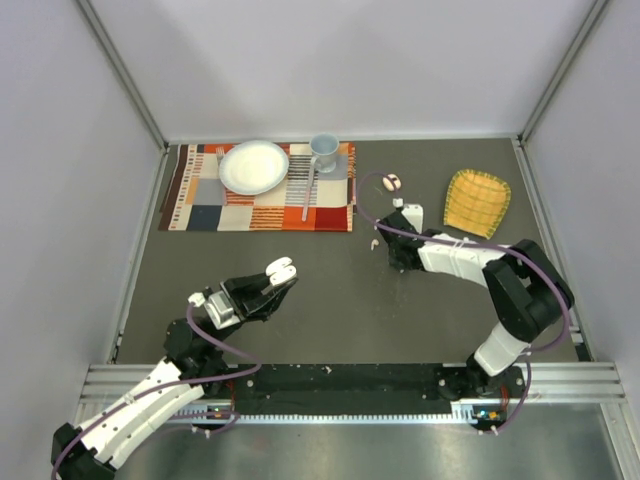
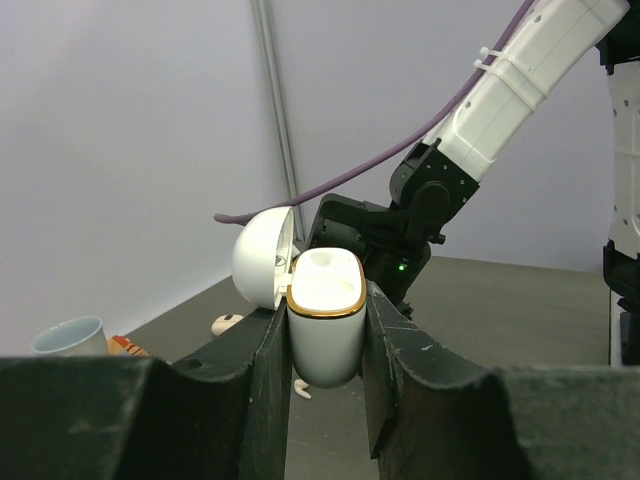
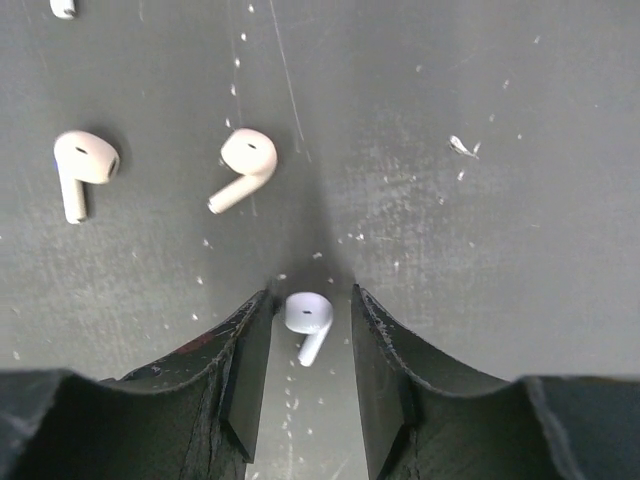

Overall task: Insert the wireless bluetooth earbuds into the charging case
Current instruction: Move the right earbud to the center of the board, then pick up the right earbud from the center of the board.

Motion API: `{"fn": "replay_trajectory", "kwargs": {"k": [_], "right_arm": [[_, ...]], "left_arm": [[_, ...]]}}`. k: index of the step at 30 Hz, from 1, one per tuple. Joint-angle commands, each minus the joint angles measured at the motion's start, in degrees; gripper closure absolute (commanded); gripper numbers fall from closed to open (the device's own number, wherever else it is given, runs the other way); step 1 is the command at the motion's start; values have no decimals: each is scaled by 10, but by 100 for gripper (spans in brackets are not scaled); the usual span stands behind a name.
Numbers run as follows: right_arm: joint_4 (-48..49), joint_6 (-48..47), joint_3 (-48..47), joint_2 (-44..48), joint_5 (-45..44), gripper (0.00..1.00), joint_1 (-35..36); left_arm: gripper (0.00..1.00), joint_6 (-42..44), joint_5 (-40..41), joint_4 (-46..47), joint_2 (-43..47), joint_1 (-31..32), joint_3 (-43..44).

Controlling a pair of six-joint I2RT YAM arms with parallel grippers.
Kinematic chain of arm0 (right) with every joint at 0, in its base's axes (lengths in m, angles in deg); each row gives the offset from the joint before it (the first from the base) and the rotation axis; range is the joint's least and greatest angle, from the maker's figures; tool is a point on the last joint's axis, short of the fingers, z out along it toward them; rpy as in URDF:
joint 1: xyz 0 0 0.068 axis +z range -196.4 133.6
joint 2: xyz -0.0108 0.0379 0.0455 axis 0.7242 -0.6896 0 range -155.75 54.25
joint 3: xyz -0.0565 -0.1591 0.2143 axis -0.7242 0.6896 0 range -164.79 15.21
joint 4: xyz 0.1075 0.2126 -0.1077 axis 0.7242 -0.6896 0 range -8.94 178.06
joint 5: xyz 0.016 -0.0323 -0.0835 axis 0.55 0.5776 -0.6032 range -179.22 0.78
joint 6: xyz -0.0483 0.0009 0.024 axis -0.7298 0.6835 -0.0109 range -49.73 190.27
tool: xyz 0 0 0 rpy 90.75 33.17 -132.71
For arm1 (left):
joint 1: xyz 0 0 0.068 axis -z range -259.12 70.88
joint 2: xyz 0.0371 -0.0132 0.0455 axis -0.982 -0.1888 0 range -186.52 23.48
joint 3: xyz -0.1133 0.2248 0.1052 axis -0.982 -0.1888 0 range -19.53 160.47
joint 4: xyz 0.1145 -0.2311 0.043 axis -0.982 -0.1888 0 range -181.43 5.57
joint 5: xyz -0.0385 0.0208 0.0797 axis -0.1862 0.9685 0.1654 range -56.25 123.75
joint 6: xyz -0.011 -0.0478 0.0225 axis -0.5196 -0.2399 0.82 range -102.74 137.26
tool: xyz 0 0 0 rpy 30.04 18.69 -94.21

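Observation:
My left gripper is shut on a white charging case with a gold rim and holds it off the table. Its lid is flipped open to the left, and the sockets look empty. In the right wrist view, my right gripper is open and low over the table. A white earbud lies between its fingertips with a gap on each side. Two cream earbuds lie farther ahead on the left. In the top view the right gripper is right of centre, beside an earbud.
A small pinkish object lies behind the right gripper. A yellow woven mat is at the back right. A striped placemat at the back left carries a plate, a cup and a spoon.

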Motion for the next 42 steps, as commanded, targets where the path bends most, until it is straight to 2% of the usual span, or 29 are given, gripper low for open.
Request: {"fn": "replay_trajectory", "kwargs": {"k": [1,9,22,42], "right_arm": [[-64,43,-2,-61,59,61,0],[-68,69,6,-59,73,62,-21],[-43,-3,40,-10,113,63,-42],[-49,-2,52,6,115,68,-51]], "left_arm": [[100,8,8,4,8,1,-34],[100,8,13,-14,22,1,-34],[100,8,16,-14,27,1,-37],[100,8,13,-16,29,1,-34]]}}
